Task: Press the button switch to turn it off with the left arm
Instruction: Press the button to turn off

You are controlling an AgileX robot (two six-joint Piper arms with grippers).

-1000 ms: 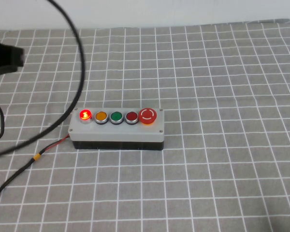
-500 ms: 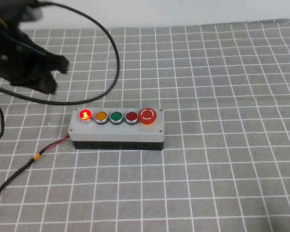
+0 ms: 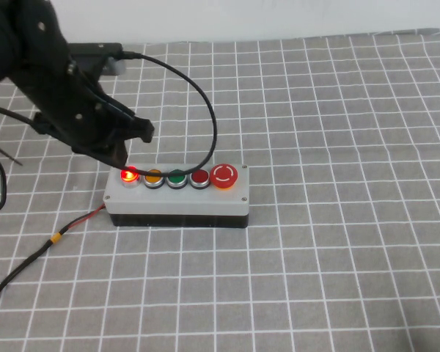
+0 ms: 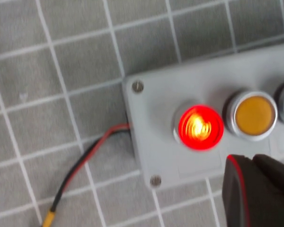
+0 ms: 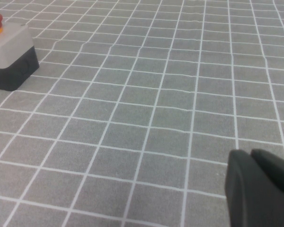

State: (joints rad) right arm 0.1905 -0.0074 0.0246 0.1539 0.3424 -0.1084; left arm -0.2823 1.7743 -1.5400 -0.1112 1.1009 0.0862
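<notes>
From the raised camera, the left arm [image 3: 51,88] reaches in over the grey checked cloth [image 3: 337,110], its left gripper [image 3: 128,143] poised just behind and above the near-left end of the grey box [image 3: 177,196]. The button switch [image 3: 129,175] glows red at the left end of the five-button row, with the gripper tip just beside it; whether they touch cannot be told from here. Next along the row sit an orange button [image 3: 153,177], a green button [image 3: 177,177], a darker red button [image 3: 199,177] and the large red mushroom button [image 3: 224,176]. A thin black cable [image 3: 198,110] loops from the arm down toward the box top. A red and black lead [image 3: 73,224] runs off the box's left end across the cloth.

From the left wrist camera, the button switch [image 4: 200,127] shines bright in its silver ring, set near the end of the box [image 4: 180,156] by two corner screws, the orange button [image 4: 254,115] just beside it. One black fingertip with a red edge [image 4: 241,189] shows apart from the lit button; whether the claw is spread or pressed together cannot be told.

From the right wrist camera, the right gripper [image 5: 260,191] hangs low over bare cloth [image 5: 146,94], well apart from the box corner [image 5: 9,56]; its two dark fingers lie pressed together.
</notes>
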